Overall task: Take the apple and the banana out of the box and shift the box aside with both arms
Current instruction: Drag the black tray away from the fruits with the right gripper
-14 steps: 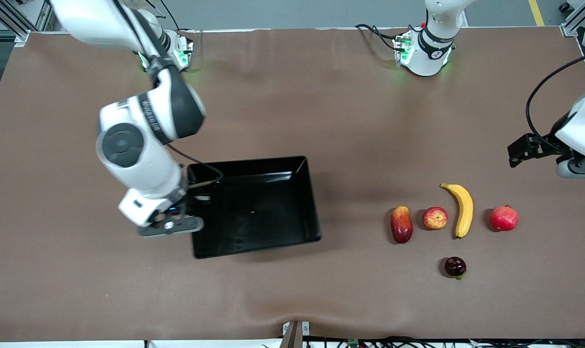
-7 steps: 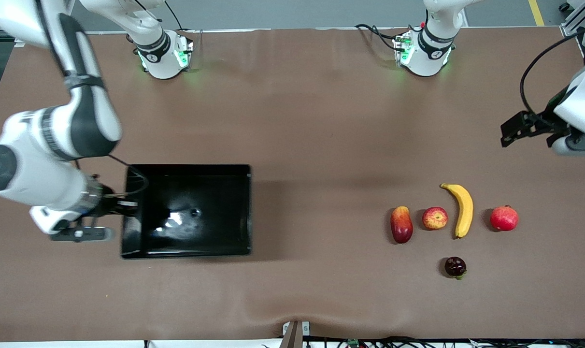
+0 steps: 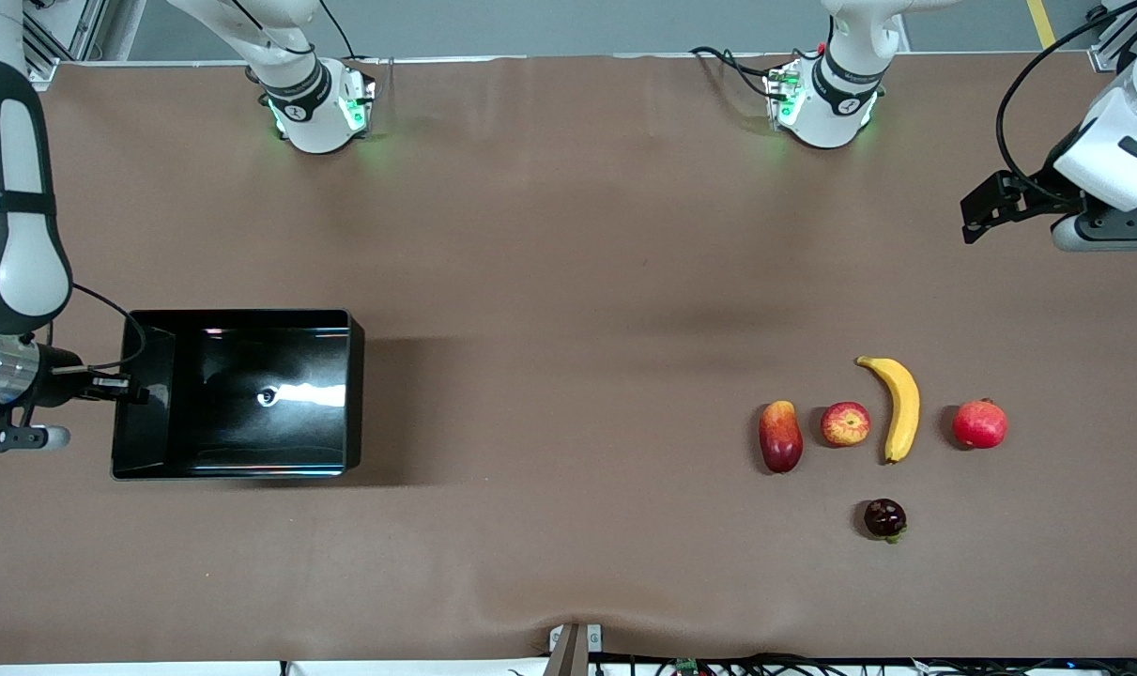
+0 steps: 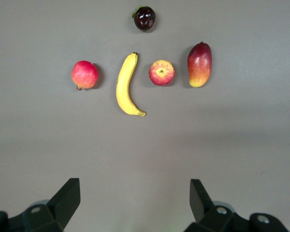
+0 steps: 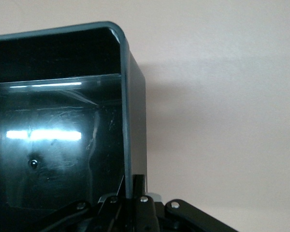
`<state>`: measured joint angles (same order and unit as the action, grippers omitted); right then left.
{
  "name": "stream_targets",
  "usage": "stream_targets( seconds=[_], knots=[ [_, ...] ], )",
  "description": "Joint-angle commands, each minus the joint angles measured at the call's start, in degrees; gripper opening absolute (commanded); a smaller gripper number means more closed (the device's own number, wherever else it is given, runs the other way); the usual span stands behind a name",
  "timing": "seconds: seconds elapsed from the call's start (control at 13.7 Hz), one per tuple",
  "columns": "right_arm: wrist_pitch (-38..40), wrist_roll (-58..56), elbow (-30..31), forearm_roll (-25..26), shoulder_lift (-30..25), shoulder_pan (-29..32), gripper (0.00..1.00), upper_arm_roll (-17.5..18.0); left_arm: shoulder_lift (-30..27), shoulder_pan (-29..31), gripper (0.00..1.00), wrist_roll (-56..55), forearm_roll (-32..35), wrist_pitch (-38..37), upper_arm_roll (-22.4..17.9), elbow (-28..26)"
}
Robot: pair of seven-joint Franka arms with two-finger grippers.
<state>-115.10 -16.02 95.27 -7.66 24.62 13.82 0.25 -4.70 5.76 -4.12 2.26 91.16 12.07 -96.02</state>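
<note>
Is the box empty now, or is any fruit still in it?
Empty. The box shows only bare glossy floor; the apple and banana lie on the table.

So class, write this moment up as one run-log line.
box: empty, at right arm's end | right gripper: shut on box wall | apple, banana: on table | left gripper: open, waiting

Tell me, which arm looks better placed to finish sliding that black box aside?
The right arm. Its gripper is shut on the wall of the box, at its own end of the table. The left gripper hangs open over bare table near the fruit.
</note>
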Motion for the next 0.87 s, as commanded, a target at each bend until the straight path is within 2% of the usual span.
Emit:
stream_targets(
  seconds=[0.0,0.36,0.66,0.73,0.8],
  knots=[
    [-6.5,-5.7,6.1,-1.7,-2.0,3.3,0.0,1.3,-1.2,-0.2,1.0,0.7,-1.0,0.6,-0.7,-1.5],
    [-15.1,-10.4,8.2,-1.8,1.8,8.0,0.0,1.5,-1.1,0.2,1.0,0.7,-1.0,0.5,-0.8,-1.5],
    [-18.7,-10.5,8.0,-4.8,4.5,9.7,0.0,1.5,-0.7,0.7,1.0,0.8,-1.0,0.3,-1.0,-1.5],
    [-19.2,-10.5,8.0,-5.0,4.6,9.8,0.09,1.4,-0.7,1.0,1.0,0.9,-1.0,0.3,-1.0,-1.5],
    [-19.3,-10.5,8.0,-5.0,5.0,9.9,0.56,1.4,-0.7,2.0,1.0,1.1,-1.0,0.3,-0.9,-1.5]
  ],
)
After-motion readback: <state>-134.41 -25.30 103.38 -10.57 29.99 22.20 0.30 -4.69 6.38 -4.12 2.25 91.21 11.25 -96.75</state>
